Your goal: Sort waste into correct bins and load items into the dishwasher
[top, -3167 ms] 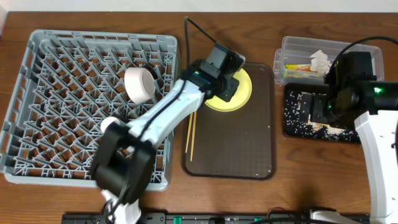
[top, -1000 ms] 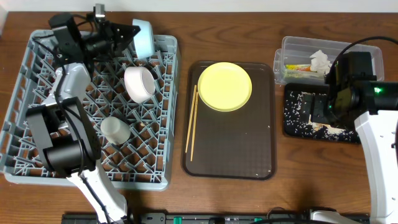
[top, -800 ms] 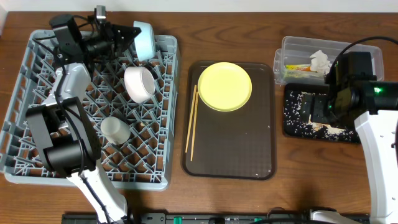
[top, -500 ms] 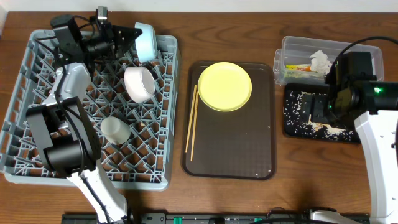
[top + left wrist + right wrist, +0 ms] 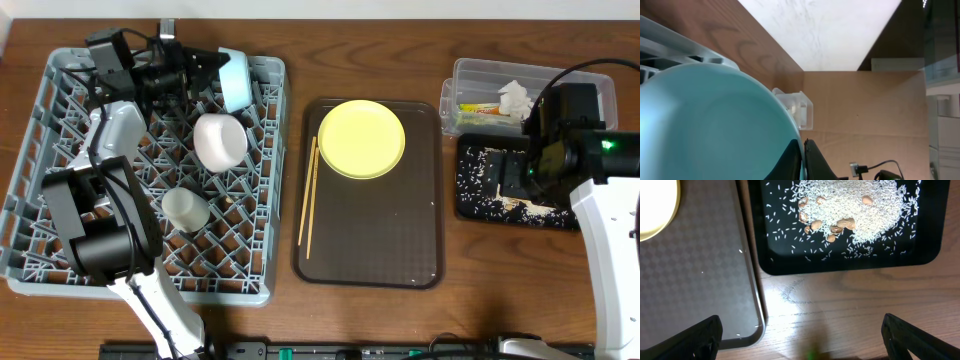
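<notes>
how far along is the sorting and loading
Done: tissue and wrapper in clear tub, rice in black tray, white bowl and cup in rack. In hand: left claw holds light blue bowl at the rack's far edge. Left: plate and chopsticks on brown tray.

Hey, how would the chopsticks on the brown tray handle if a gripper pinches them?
The chopsticks look thin and stiff, probably light. Lying flat on the brown tray, they may be hard to pinch and could roll or separate.

Serving tray (image 5: 390,230) near half bare, left arm (image 5: 112,125) crossing rack (image 5: 40,190)
</notes>
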